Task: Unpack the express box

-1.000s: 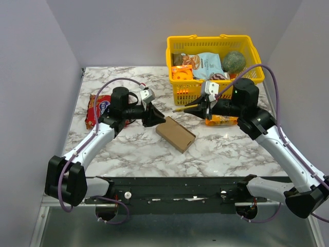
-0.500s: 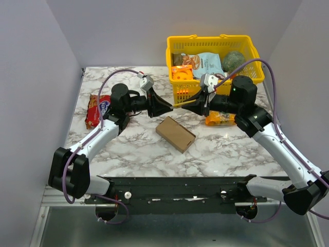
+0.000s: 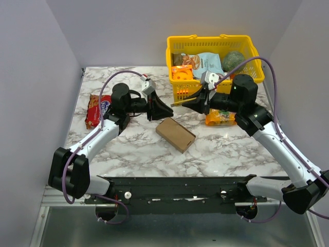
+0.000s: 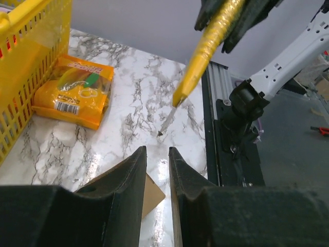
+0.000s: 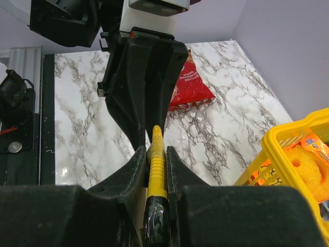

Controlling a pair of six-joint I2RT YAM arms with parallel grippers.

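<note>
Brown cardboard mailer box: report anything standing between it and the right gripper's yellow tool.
Nothing lies on the flat brown cardboard mailer box. The left gripper hangs by its far corner, facing the tip of the yellow tool in the right gripper, close beside that path.

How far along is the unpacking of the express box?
Done: the right fingers are clamped on a yellow utility knife. In hand: the blade is held off the table, beyond the express box, facing the empty left fingers. Left: the box lies closed, so cutting, opening and emptying all remain.
</note>
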